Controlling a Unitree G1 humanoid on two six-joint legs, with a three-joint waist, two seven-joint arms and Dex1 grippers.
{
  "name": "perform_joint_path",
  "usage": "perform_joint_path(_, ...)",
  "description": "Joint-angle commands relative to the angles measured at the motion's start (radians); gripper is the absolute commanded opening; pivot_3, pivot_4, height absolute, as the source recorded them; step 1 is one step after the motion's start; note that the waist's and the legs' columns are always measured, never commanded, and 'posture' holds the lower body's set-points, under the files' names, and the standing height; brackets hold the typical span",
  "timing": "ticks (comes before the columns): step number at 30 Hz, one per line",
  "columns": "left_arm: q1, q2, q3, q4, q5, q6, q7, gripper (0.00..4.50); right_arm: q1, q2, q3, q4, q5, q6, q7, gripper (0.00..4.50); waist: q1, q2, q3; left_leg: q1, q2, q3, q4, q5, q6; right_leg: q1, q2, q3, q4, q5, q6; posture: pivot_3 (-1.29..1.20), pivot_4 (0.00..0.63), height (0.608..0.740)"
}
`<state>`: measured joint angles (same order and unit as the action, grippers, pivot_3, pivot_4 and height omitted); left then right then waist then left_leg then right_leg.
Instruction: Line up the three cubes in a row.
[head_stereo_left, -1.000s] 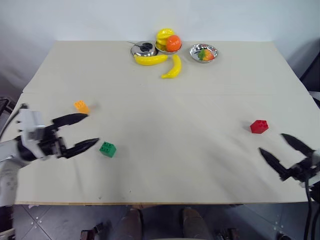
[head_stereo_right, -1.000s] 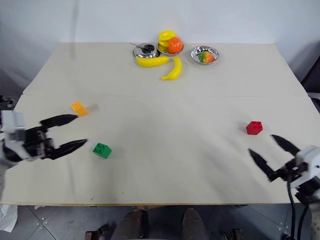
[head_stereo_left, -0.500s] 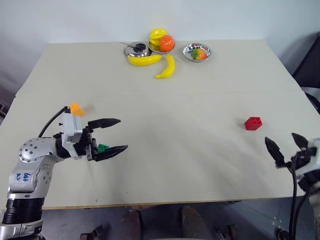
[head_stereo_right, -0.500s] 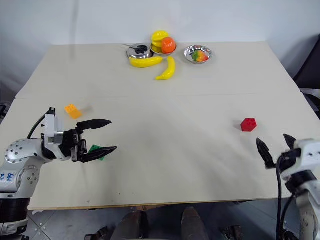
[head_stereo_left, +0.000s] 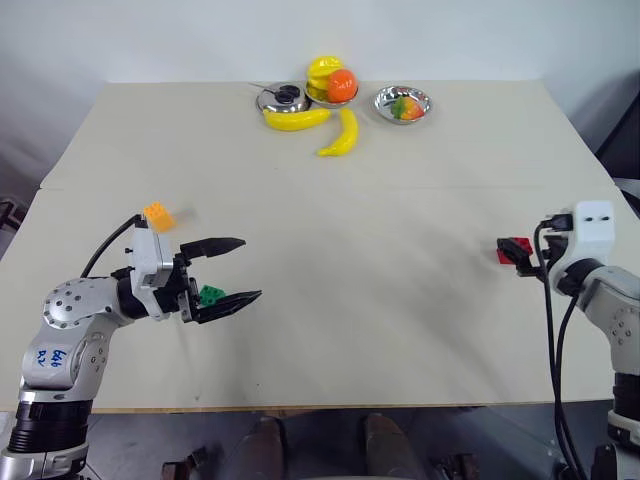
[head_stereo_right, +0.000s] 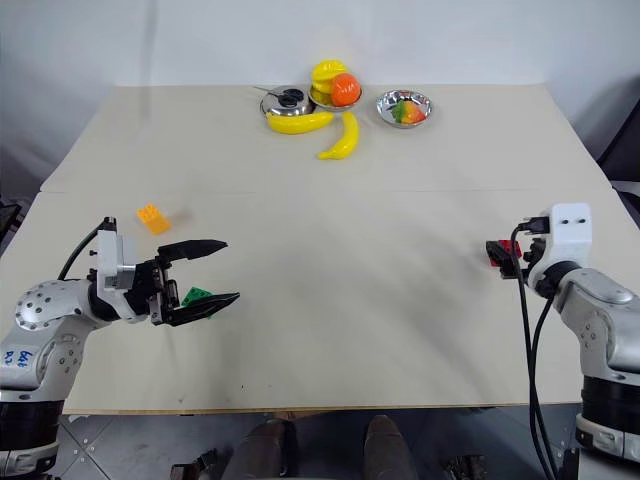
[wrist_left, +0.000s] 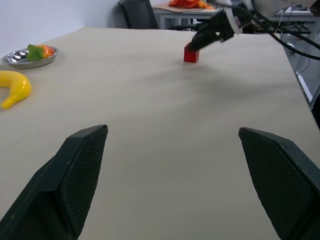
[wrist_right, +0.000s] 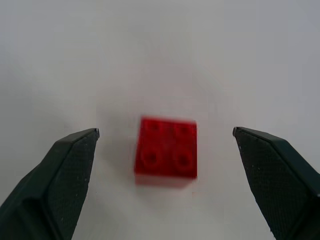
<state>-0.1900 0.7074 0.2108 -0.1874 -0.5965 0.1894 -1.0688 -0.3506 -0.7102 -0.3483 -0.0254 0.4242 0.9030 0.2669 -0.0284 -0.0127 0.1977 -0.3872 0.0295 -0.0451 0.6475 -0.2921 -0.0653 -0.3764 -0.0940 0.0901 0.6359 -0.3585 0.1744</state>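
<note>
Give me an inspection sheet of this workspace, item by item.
Surface: beige table, a seam running across its middle.
Job's things: orange cube far left; green cube beneath the left gripper; red cube far right, between the right fingers. Not in a row.
Clutter: two bananas, two metal bowls holding fruit, a small metal pot, at the far edge.
Grippers: left gripper open above the green cube; right gripper open, pointed at the red cube.
Cables: black cables along the right arm; one at the left wrist.
Surroundings: white wall; chair and desk in the left wrist view.
</note>
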Motion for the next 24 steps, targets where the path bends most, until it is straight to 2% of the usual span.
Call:
perform_joint_path(1, 0.001, 0.009, 0.025, -0.041, -0.003, -0.007, 0.011, 4.46, -0.045, -0.020, -0.019, 0.018, -0.022, 0.017, -0.015, 4.50, -0.001, 0.000, 0.000, 0.000, 0.000, 0.000, 0.000, 0.000, 0.000, 0.000, 0.000, 0.000, 0.000, 0.000, 0.000, 0.00, 0.150, 0.740)
perform_joint_path(3, 0.009, 0.011, 0.034, -0.050, -0.006, -0.005, 0.017, 4.46, -0.058, -0.005, -0.027, 0.021, -0.009, 0.027, -0.002, 4.50, -0.001, 0.000, 0.000, 0.000, 0.000, 0.000, 0.000, 0.000, 0.000, 0.000, 0.000, 0.000, 0.000, 0.000, 0.000, 0.00, 0.150, 0.740)
perform_joint_path(6, 0.021, 0.012, 0.040, -0.057, -0.008, -0.003, 0.021, 4.50, -0.061, 0.000, -0.014, 0.021, -0.003, 0.019, 0.031, 3.96, -0.003, 0.000, 0.000, 0.000, 0.000, 0.000, -0.001, 0.000, 0.000, 0.000, 0.000, 0.000, 0.000, 0.000, 0.000, 0.00, 0.150, 0.740)
perform_joint_path(13, 0.028, 0.014, 0.044, -0.057, -0.006, -0.003, 0.024, 4.50, -0.058, -0.007, -0.002, 0.044, -0.016, 0.009, 0.080, 1.56, -0.002, 0.000, 0.000, 0.000, 0.000, 0.000, 0.000, 0.000, 0.000, 0.000, 0.000, 0.000, 0.000, 0.000, 0.000, 0.00, 0.150, 0.740)
perform_joint_path(17, 0.030, 0.019, 0.051, -0.050, -0.007, -0.004, 0.019, 4.50, -0.081, -0.059, 0.032, 0.083, -0.002, -0.034, 0.215, 1.46, -0.002, 0.000, 0.000, 0.000, 0.000, 0.001, 0.000, 0.000, 0.000, 0.000, 0.000, 0.000, -0.001, 0.000, 0.000, 0.00, 0.150, 0.740)
perform_joint_path(19, 0.032, 0.021, 0.057, -0.040, -0.010, -0.005, 0.014, 4.50, -0.076, -0.113, 0.090, 0.062, 0.026, -0.164, 0.455, 1.46, -0.002, 0.001, 0.001, 0.000, 0.000, 0.000, 0.000, 0.000, 0.000, 0.000, 0.001, 0.000, -0.001, 0.000, 0.000, 0.00, 0.150, 0.740)
perform_joint_path(21, 0.036, 0.029, 0.061, -0.013, -0.011, -0.008, -0.009, 4.50, -0.068, -0.169, 0.165, 0.065, 0.031, -0.432, 0.808, 1.46, -0.007, 0.003, 0.002, 0.000, 0.000, 0.001, -0.001, 0.000, 0.000, 0.000, 0.000, 0.000, -0.002, 0.000, 0.000, 0.00, 0.150, 0.740)
perform_joint_path(23, 0.033, 0.035, 0.060, 0.018, -0.007, -0.012, -0.027, 4.50, -0.116, -0.184, 0.237, 0.164, -0.009, -0.654, 1.026, 1.46, -0.014, 0.004, 0.002, 0.000, 0.001, 0.002, -0.001, 0.000, 0.001, 0.000, 0.001, 0.000, -0.003, 0.000, 0.001, 0.00, 0.150, 0.740)
perform_joint_path(24, 0.031, 0.037, 0.059, 0.029, -0.005, -0.011, -0.032, 4.50, -0.144, -0.183, 0.263, 0.215, -0.029, -0.719, 1.082, 1.46, -0.018, 0.003, 0.003, 0.000, 0.002, 0.002, -0.001, 0.000, 0.000, 0.001, 0.001, -0.001, -0.004, 0.000, 0.001, 0.00, 0.150, 0.740)
